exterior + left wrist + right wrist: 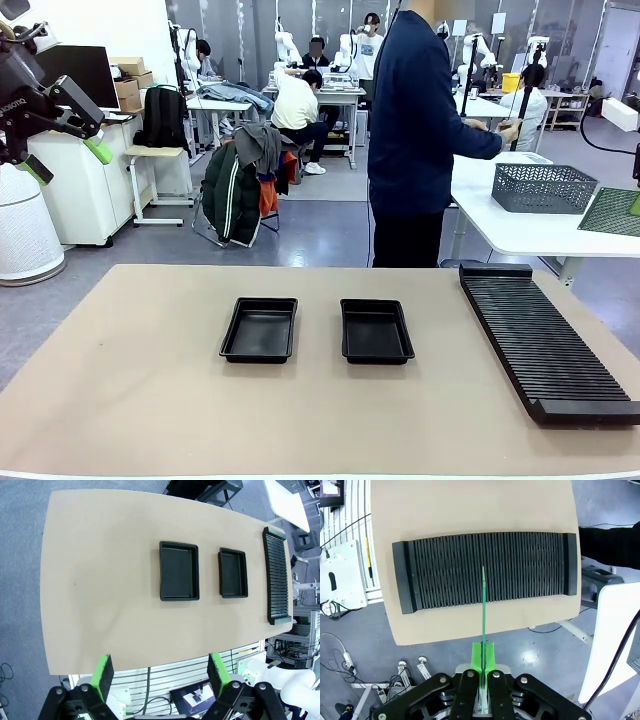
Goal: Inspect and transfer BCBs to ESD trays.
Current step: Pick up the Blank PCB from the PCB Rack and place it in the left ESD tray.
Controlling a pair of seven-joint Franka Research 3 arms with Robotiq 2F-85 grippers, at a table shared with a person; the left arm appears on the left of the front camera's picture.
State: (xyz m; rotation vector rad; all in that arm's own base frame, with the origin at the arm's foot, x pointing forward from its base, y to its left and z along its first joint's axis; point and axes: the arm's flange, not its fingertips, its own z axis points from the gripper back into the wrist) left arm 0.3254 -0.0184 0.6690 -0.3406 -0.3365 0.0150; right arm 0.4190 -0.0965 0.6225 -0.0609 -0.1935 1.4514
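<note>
Right wrist view, nearest first: what is the right gripper point(483, 652) doing?

Its jaws are pressed together on the bottom edge of a PCB point(483, 605). The board shows edge-on as a thin green line rising straight from the pads. Beyond its tip lies the ribbed rack point(445, 575) on the table point(470, 510). I cannot tell if the tip touches a slot.

How will that board handle?

I judge it light, thin and stiff, with a little give if pushed on its flat side. The faces are likely delicate, so an edge pinch like this one looks right. Held by one edge, it could swing or slip if moved sharply.

And the left gripper point(161, 677)?

Jaws spread wide, nothing between them, high over the table's near side.

Where should the board go?

In the front view, two ESD trays point(258, 301) sit side by side mid-table, both empty, apart from the rack at the right. The green gridded panel point(610, 212) at the right edge is probably the same board. It should go down flat, inside a rim.

Farther off?

A person point(420, 130) stands at the far side, turned toward a white table point(500, 235) bearing a grey mesh basket point(543, 187).
</note>
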